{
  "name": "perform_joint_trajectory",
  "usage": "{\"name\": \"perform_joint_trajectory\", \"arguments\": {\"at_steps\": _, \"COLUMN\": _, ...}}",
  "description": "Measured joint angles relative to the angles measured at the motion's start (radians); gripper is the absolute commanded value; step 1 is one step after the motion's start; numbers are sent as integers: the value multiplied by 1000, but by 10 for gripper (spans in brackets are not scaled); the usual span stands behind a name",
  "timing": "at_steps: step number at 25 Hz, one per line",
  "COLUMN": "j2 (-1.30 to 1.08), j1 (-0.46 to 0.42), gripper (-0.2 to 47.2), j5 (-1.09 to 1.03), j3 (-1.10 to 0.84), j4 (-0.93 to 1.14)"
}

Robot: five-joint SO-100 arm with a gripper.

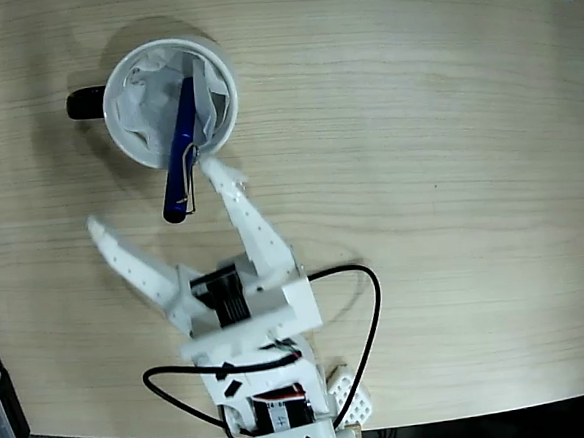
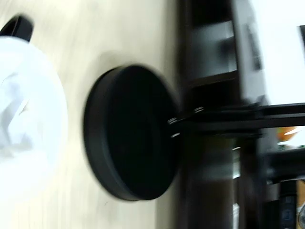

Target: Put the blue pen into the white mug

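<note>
Fixed view: we see the slim glossy blue pen (image 1: 180, 152) leaning in the round white mug w/ black handle (image 1: 125, 125), upper end inside on the crumpled white paper (image 1: 153, 93), lower clip end sticking out over the rim above the pale wood-grain desk (image 1: 429, 169). White 3D-printed arm's jaws (image 1: 150, 194) are spread wide, released, gripping nothing; right finger tip sits just beside the pen. Wrist view's blurry: mug edge at left & a round black disc base (image 2: 131, 131) on the desk.
</note>
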Motion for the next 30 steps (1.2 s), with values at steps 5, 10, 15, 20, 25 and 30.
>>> {"name": "perform_joint_trajectory", "arguments": {"at_steps": 5, "j2": 233, "j1": 0, "gripper": 67, "j5": 130, "j3": 101, "j4": 0}}
{"name": "perform_joint_trajectory", "arguments": {"at_steps": 10, "j2": 462, "j1": 52, "gripper": 1, "j5": 364, "j3": 195, "j4": -2}}
{"name": "perform_joint_trajectory", "arguments": {"at_steps": 15, "j2": 598, "j1": 193, "gripper": 0, "j5": 666, "j3": 281, "j4": 34}}
{"name": "perform_joint_trajectory", "arguments": {"at_steps": 20, "j2": 739, "j1": 328, "gripper": -1, "j5": 960, "j3": 298, "j4": 258}}
{"name": "perform_joint_trajectory", "arguments": {"at_steps": 25, "j2": 934, "j1": 437, "gripper": -1, "j5": 1161, "j3": 298, "j4": 689}}
{"name": "perform_joint_trajectory", "arguments": {"at_steps": 30, "j2": 1091, "j1": 463, "gripper": -1, "j5": 1243, "j3": 298, "j4": 1181}}
